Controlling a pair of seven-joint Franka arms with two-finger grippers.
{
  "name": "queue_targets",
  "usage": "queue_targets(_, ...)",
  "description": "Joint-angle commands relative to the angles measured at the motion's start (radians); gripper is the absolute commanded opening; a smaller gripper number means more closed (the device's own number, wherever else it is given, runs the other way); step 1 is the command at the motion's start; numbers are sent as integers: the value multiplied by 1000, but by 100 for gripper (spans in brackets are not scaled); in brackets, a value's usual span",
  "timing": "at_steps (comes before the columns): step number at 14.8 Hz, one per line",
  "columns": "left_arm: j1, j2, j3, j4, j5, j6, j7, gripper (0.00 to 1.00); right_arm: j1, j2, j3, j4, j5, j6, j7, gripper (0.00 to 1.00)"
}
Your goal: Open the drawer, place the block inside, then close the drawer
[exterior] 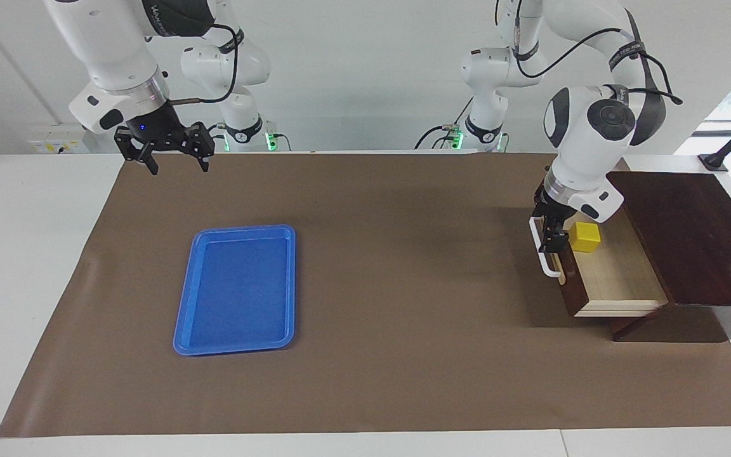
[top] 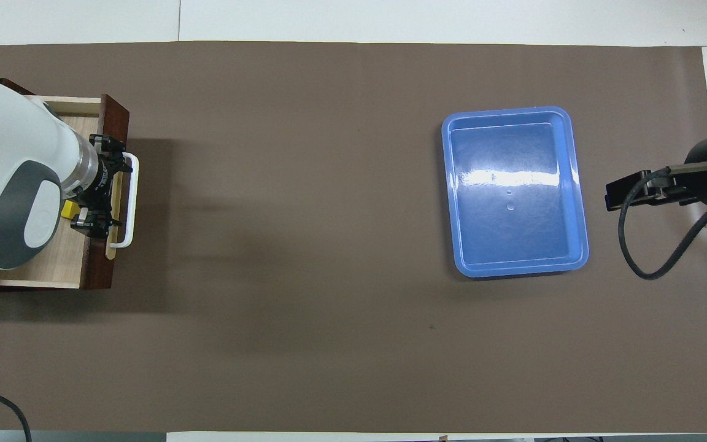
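Here, open drawer with yellow block inside.
Left claw spread at the drawer's white handle; right claw spread, waiting above the bench.

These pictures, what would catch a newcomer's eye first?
Probably the yellow block lying in the open drawer at the left arm's end of the table, with the left gripper down at the drawer's white handle. Next the blue tray, lying on the brown mat toward the right arm's end. The right gripper waits open above the mat's right end.
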Motion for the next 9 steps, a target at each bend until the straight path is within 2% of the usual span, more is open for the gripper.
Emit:
queue_targets(1,63,-8,0,-11,42,30,71,100,-33,-8,21,-34,-5,25,-3,100)
queue_targets(4,132,-4,0,10,111,27,161,100,-33,-10,21,-47,-7,36,0,100)
queue_targets(9,246,-2,0,10,113,38,373,100,-34,-5,21,-54,-6,37,3,100)
